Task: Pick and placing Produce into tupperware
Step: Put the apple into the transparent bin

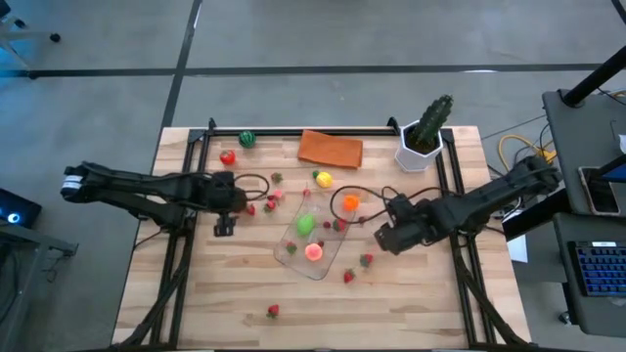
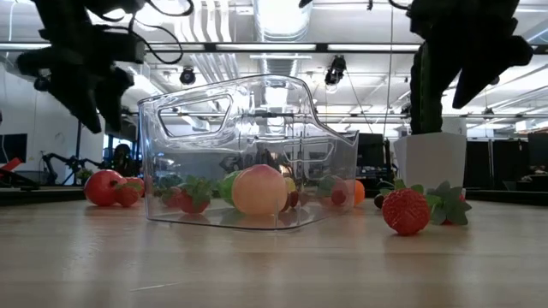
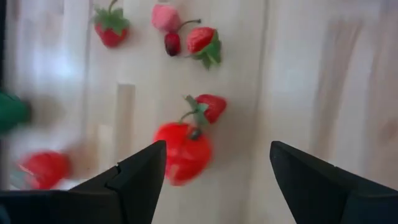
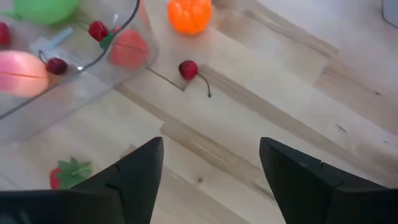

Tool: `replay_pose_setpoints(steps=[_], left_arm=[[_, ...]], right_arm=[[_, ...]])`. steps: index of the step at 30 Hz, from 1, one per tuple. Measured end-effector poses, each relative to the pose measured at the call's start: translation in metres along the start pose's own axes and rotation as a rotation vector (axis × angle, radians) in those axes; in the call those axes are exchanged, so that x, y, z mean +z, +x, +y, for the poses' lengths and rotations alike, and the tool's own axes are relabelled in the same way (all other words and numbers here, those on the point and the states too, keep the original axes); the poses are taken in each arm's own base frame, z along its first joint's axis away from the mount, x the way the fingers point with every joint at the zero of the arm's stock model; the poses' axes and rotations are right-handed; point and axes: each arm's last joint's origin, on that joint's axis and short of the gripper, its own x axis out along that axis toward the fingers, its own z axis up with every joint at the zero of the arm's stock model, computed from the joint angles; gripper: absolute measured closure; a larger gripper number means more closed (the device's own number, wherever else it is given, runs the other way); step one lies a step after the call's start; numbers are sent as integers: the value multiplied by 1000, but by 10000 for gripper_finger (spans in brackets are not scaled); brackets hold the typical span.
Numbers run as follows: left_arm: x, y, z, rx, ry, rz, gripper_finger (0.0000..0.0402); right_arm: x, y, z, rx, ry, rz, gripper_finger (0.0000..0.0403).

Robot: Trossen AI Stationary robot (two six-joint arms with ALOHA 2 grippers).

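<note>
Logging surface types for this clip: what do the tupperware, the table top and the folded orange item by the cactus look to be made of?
The tupperware: clear, glossy, likely rigid plastic; fruit and ceiling lights show through its walls. The table top: pale wood planks with visible grain and seams, matte finish. The orange item: probably soft cloth, flat and folded, without shine, though the weave is too small to tell.

Wooden table (image 1: 196, 293) carries tupperware (image 1: 328, 256); scattered produce (image 1: 272, 311); orange cloth (image 1: 331, 149); potted cactus (image 1: 423, 137).

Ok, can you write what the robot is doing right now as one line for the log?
left gripper: open, empty, over red toy tomato | right gripper: open, empty, beside clear plastic tupperware | pink peach, green fruit inside
</note>
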Motion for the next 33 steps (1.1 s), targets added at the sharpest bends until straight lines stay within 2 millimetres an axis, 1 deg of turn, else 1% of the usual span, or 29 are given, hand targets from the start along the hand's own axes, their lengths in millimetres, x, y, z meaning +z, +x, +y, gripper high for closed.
replay_pose_setpoints(steps=[3, 6, 9, 13, 18, 23, 26, 29, 33], left_arm=[[1, 5, 2, 32, 101, 40, 130], [1, 8, 4, 34, 140, 63, 130], [-1, 16, 8, 32, 170, 92, 130], [-8, 31, 14, -25, 138, 149, 130], [-6, 38, 29, -8, 62, 155, 130], [-10, 45, 44, -59, -27, 185, 130], [-9, 50, 53, -105, -86, 202, 130], [-7, 58, 55, -153, -109, 235, 130], [-5, 72, 54, -180, -88, 303, 130]], right_arm=[[1, -7, -6, 30, 41, -5, 139], [2, -12, -10, 51, 59, -14, 135], [2, -12, -11, 50, 58, -25, 135], [2, -10, -10, 39, 44, -34, 133], [0, -7, -11, 25, 39, -31, 127], [0, -6, -12, 21, 46, -30, 124], [-1, -4, -12, 16, 50, -28, 124], [-2, -3, -13, 10, 58, -27, 125], [-2, -2, -14, 6, 64, -26, 122]])
